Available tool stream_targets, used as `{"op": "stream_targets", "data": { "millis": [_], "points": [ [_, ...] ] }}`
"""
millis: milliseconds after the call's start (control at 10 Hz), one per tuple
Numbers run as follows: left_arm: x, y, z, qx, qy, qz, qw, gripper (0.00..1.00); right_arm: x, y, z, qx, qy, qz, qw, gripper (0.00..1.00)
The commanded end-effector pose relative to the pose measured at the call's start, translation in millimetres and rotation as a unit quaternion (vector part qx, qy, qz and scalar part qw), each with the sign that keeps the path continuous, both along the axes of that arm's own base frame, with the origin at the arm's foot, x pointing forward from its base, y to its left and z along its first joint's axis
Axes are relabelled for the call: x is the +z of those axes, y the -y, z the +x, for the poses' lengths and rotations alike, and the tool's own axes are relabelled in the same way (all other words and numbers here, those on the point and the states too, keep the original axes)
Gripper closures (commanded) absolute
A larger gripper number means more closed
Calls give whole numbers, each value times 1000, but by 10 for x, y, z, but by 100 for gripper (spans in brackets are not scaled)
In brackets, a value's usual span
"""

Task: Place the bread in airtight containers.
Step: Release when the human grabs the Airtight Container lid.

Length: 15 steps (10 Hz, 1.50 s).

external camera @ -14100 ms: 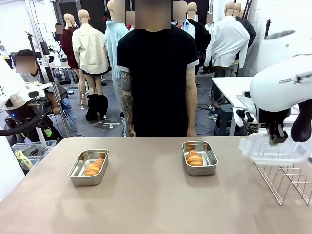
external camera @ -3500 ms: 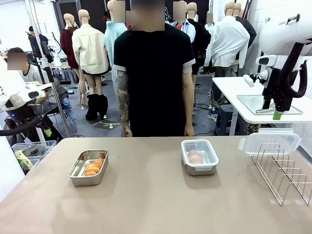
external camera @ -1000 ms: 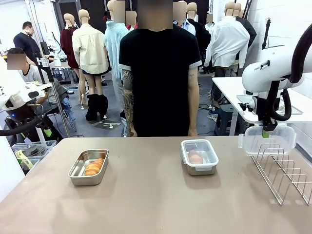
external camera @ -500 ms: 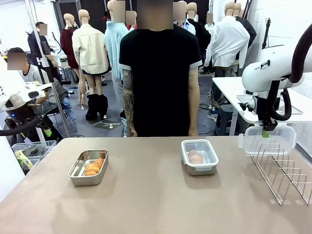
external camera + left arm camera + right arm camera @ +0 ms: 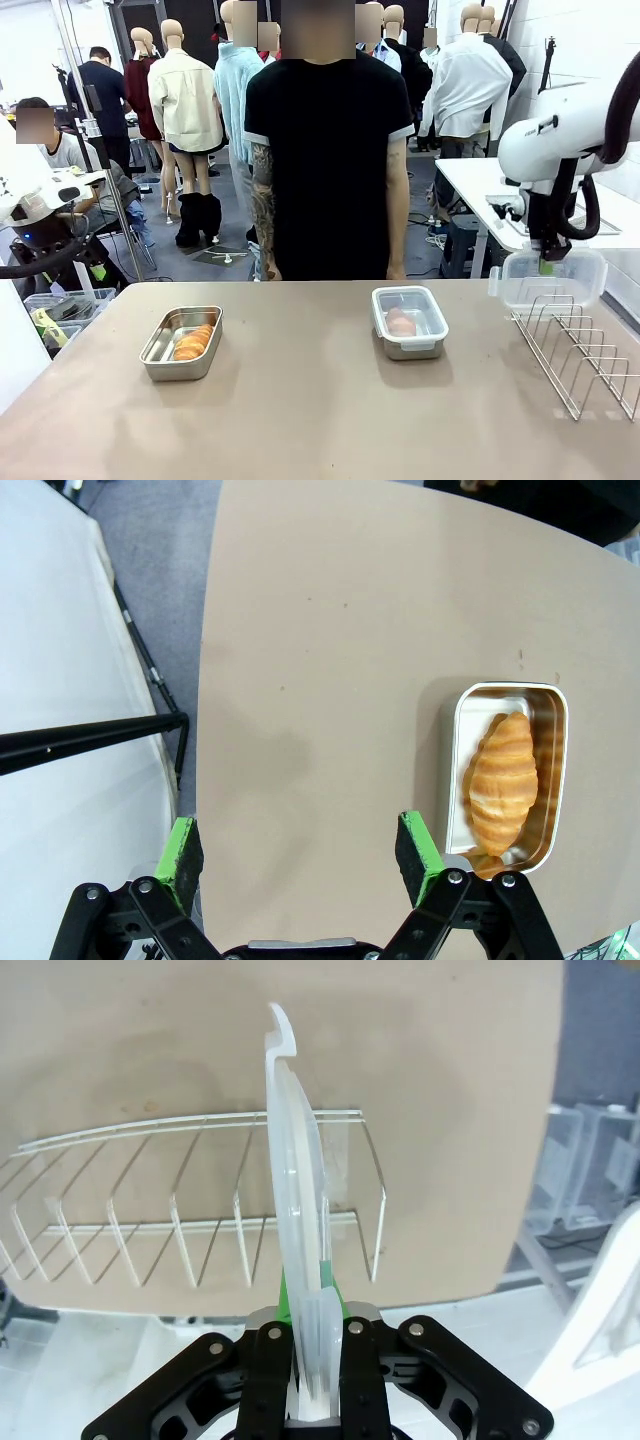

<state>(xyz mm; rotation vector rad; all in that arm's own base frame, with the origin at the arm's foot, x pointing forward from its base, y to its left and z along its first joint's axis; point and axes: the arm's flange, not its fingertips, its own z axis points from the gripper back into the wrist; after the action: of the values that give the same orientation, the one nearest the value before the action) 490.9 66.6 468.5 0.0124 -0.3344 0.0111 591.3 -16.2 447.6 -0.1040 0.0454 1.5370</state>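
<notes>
— What is the right tool (image 5: 546,264) doing?

— Its jaws are clamped on the top edge of a clear rectangular plastic lid (image 5: 546,283), which hangs upright below it, above the far end of a wire rack (image 5: 583,350). In its wrist view the lid (image 5: 297,1215) runs edge-on straight out from between the fingers, with the rack (image 5: 200,1205) beyond it on the tan surface (image 5: 420,1080).

— And the left tool (image 5: 302,865)?

— Its green-padded fingers stand wide apart with nothing between them. Ahead of it and off to its right sits an open rectangular stainless-steel pan (image 5: 508,774) holding a golden-brown croissant-like roll (image 5: 498,780).

— The other bread?

— A second steel pan (image 5: 409,322), already covered by a clear lid, holds a roll (image 5: 400,322); it rests on the surface well to the left of the right tool, in front of the person in black (image 5: 326,150).
</notes>
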Motion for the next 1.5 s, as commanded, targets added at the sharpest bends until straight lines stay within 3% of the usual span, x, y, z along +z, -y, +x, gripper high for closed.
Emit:
{"op": "stream_targets", "data": {
  "millis": [0, 300, 500, 600, 900, 1400],
  "points": [
    [4, 2, -23, 5, 4, 8, 1000, 0, 540, -138, -454, 70, 74, -2, 995, 100],
    [4, 2, -23, 5, 4, 8, 1000, 0, 1165, -577, -540, 130, 171, -34, 976, 100],
    [4, 2, -23, 5, 4, 8, 1000, 0, 1414, -957, -362, 157, 251, -37, 955, 100],
    [4, 2, -23, 5, 4, 8, 1000, 0, 1552, -1157, -153, 174, 270, -22, 947, 100],
    [4, 2, -23, 5, 4, 8, 1000, 0, 1739, -1606, 379, 162, 307, 48, 937, 100],
    [4, 2, -23, 5, 4, 8, 1000, 0, 1667, -1807, 602, 149, 302, 46, 941, 100]
  ]
}}
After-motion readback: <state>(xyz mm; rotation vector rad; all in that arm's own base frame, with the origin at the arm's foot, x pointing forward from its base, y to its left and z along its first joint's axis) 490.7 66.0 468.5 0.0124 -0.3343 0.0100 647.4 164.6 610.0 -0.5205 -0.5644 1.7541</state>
